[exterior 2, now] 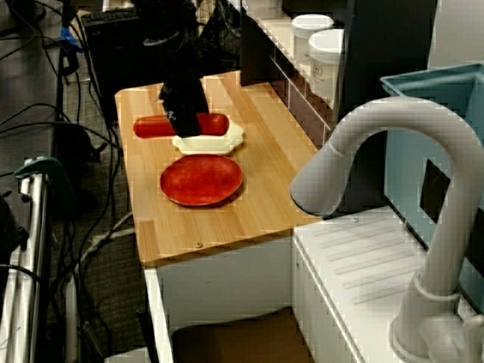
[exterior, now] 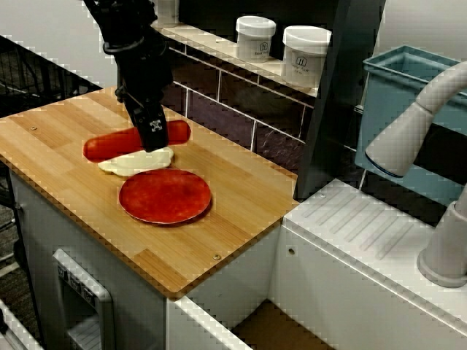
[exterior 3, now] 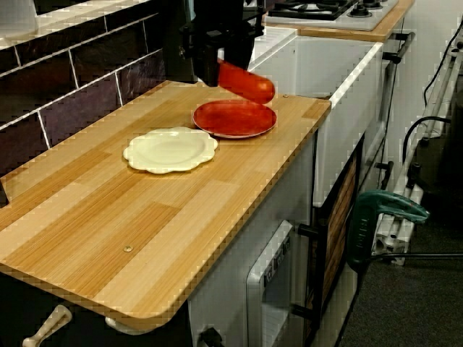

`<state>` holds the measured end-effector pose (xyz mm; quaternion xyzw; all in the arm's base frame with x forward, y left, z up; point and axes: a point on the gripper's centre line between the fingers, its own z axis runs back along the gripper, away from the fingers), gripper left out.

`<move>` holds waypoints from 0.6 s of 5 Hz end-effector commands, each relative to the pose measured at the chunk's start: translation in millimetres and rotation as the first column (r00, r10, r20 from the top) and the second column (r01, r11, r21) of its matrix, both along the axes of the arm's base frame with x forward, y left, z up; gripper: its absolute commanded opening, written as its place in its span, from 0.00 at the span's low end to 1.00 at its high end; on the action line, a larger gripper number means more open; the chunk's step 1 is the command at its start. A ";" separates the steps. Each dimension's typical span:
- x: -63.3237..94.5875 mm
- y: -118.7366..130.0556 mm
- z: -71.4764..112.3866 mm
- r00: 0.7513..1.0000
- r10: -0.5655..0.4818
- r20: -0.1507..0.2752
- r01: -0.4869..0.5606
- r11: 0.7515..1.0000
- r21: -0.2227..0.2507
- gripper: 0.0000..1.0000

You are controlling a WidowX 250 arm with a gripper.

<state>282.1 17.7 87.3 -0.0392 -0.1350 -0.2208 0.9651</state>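
My black gripper (exterior: 153, 135) is shut on the middle of a long red sausage (exterior: 103, 145), which it holds level in the air. In the view from the counter's front, the sausage hangs over the far side of a white scalloped plate (exterior: 139, 162). A round red plate (exterior: 165, 195) lies just in front of the white one on the wooden counter (exterior: 241, 189). The view over the tap shows the gripper (exterior 2: 186, 121), sausage (exterior 2: 151, 126), white plate (exterior 2: 210, 143) and red plate (exterior 2: 201, 180). Along the counter, the sausage (exterior 3: 252, 84) floats clear above both plates (exterior 3: 170, 150) (exterior 3: 234, 119).
Two white lidded jars (exterior: 255, 36) (exterior: 305, 55) stand on the tiled ledge behind the counter. A dark post (exterior: 332, 95), a teal bin (exterior: 401, 109), a grey tap (exterior: 416, 124) and a white drainboard (exterior: 365, 219) lie to the right. A stove (exterior 3: 325, 9) sits beyond.
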 end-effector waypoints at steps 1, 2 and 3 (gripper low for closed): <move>-14.3 -17.0 -5.6 0.997 -0.047 0.053 0.044 0.997 0.058 0.00; -11.2 -21.4 -24.2 0.999 -0.049 0.021 0.047 0.995 0.090 0.00; -6.6 -18.6 -31.5 0.999 -0.042 -0.010 0.042 0.993 0.113 0.00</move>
